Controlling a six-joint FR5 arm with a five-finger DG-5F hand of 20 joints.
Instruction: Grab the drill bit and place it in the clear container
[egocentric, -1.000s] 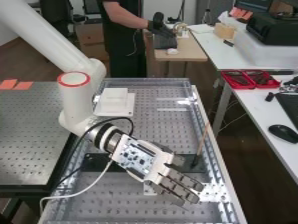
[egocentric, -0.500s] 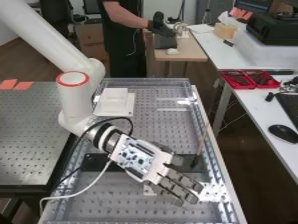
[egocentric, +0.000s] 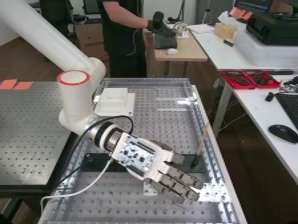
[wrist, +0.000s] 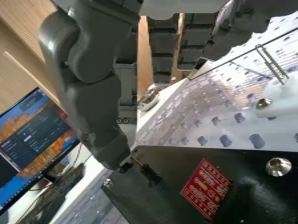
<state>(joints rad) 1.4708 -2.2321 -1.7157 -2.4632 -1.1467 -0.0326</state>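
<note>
Dark grey and open, almost straight-fingered, your hand (egocentric: 138, 157) has hold of nothing you can see; you likely have both grab and placement left.

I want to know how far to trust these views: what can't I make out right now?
- High view: middle of the long black plate, hidden by the hand.
- High view: separate pieces in the red plastic trays, too small to tell apart.
- High view: far side of the black keyboard, cut off by the right edge.
- Wrist view: small dark piece at the plate, too small to name.
</note>
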